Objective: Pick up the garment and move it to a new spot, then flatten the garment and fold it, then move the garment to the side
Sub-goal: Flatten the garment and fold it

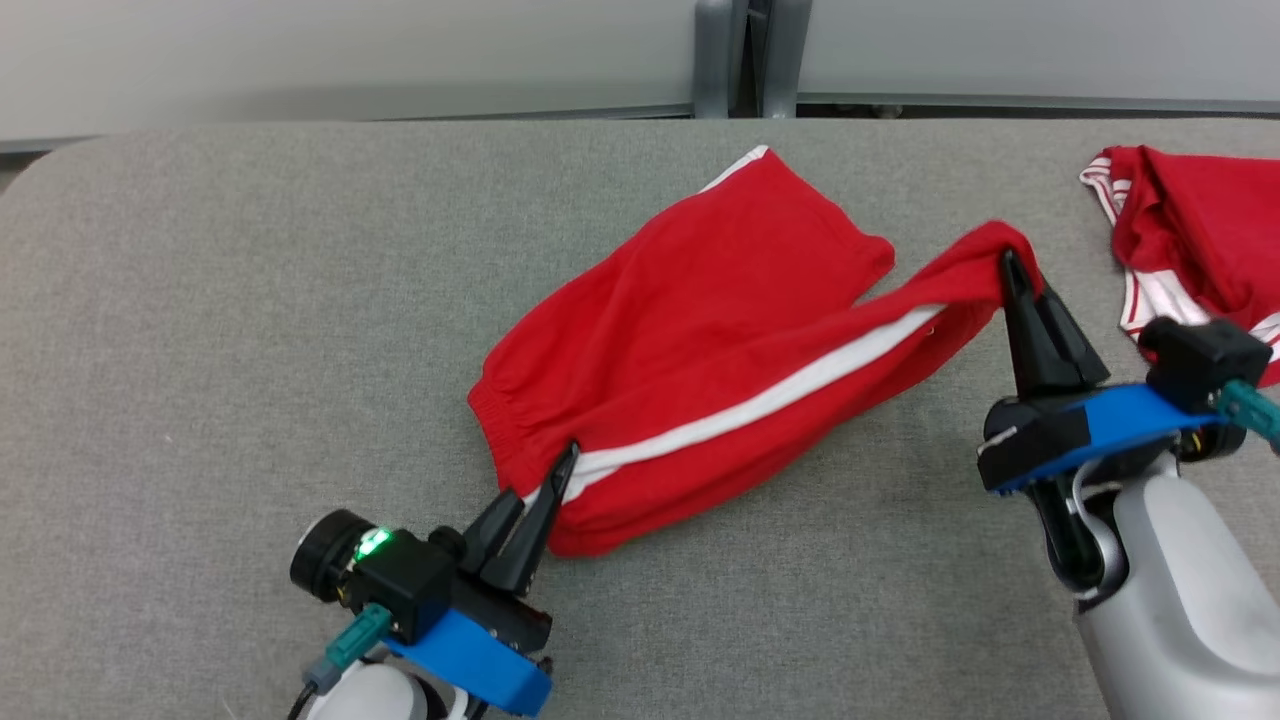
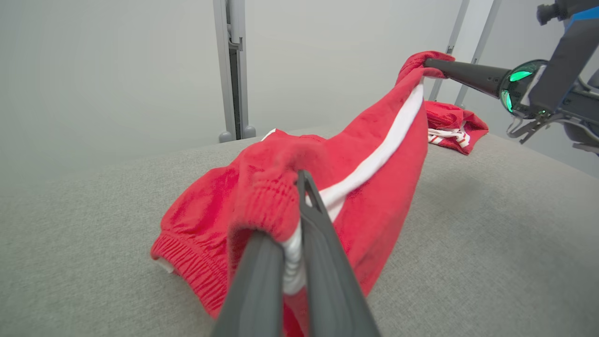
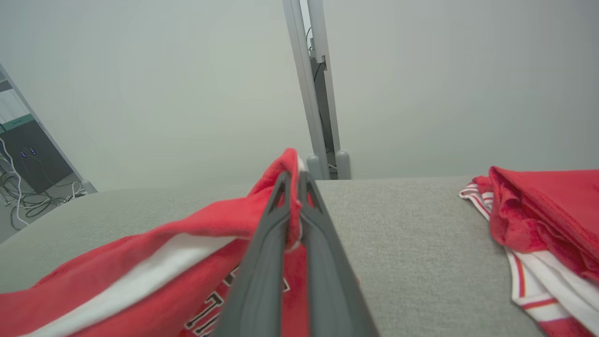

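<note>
The left gripper (image 1: 566, 462) is pinching the elastic waistband of the red garment (image 1: 700, 330), its jaws closed tight on the cloth, low over the near part of the grey table (image 1: 200, 350). The right gripper (image 1: 1008, 265) is clamping one leg's hem just as tightly and holding it above the surface, so that leg is hanging stretched between the two. The rest of the red garment is lying rumpled across the table's middle. A second red-and-white garment (image 1: 1200, 220) is lying bunched at the right edge, apart from it.
</note>
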Controlling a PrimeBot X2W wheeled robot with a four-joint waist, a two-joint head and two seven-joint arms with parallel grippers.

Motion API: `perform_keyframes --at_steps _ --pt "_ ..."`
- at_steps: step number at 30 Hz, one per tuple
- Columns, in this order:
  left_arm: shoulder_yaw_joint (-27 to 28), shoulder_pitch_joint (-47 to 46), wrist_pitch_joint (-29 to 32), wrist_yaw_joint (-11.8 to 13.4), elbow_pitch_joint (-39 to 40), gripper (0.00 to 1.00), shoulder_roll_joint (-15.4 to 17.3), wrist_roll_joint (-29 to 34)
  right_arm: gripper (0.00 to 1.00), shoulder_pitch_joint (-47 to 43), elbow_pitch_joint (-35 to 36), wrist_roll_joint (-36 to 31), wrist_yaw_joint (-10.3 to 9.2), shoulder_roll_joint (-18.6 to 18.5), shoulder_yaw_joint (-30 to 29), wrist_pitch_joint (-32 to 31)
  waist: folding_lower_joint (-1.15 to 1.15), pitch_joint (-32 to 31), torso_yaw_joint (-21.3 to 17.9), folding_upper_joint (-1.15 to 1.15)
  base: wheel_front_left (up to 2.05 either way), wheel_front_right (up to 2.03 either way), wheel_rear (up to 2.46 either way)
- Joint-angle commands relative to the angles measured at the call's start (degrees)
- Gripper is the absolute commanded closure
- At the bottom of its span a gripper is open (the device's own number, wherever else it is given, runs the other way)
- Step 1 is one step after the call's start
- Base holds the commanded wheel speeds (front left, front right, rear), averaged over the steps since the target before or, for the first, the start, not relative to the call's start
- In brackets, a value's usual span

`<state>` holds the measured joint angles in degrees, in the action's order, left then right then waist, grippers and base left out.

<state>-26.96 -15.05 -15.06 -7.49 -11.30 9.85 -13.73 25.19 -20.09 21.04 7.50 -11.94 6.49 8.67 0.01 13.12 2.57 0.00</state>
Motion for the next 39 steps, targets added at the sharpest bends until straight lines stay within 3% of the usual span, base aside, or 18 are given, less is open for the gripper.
perform_keyframes --at_steps 1,11,25,26,27,28,29,39 --pt "0.4 -1.8 -0.1 0.1 -0.4 1.0 0.2 -0.2 1.0 2.8 -1.4 -0.7 -0.02 -0.6 0.3 -0.2 -0.01 2.4 1.1 0.0 0.0 0.0 0.0" --pt "2.5 -11.8 -0.1 0.1 -4.0 1.0 -0.9 -0.8 1.0 22.5 -17.6 -1.9 -0.02 -1.3 3.8 -1.5 -0.01 9.5 4.3 0.0 0.0 0.0 0.0" --pt "2.9 -19.4 -0.1 0.1 -8.8 1.0 -3.3 -1.4 1.0 40.3 -37.5 -4.7 -0.03 0.4 7.8 0.5 -0.01 15.6 6.8 0.0 0.0 0.0 0.0" --pt "3.1 -19.7 -0.1 0.1 -9.6 1.0 -3.5 -1.3 0.63 41.5 -39.7 -4.7 -0.03 0.5 7.9 1.6 -0.01 15.8 6.9 0.0 0.0 0.0 0.0" --pt "3.1 -19.7 -0.1 0.1 -9.6 1.0 -3.5 -1.3 0.63 41.5 -39.7 -4.7 -0.03 0.5 7.9 1.6 -0.01 15.8 6.9 0.0 0.0 0.0 0.0" --pt "3.2 -19.9 -0.1 0.1 -9.8 0.71 -3.6 -1.2 0.0 41.8 -40.7 -4.7 -0.03 0.6 8.2 2.2 -0.01 15.8 7.0 0.0 0.0 0.0 0.0" --pt "3.3 -19.9 -0.1 0.1 -10.0 0.0 -3.7 -1.0 0.0 41.8 -41.5 -4.7 -0.03 0.7 8.4 2.7 -0.01 15.7 7.0 0.0 0.0 0.0 0.0" --pt "6.4 -12.9 -0.1 0.1 -7.9 0.0 -4.7 1.5 0.0 38.6 -45.3 -2.7 -0.03 -1.7 12.7 5.8 -0.01 12.2 7.2 0.0 0.0 0.0 0.0"
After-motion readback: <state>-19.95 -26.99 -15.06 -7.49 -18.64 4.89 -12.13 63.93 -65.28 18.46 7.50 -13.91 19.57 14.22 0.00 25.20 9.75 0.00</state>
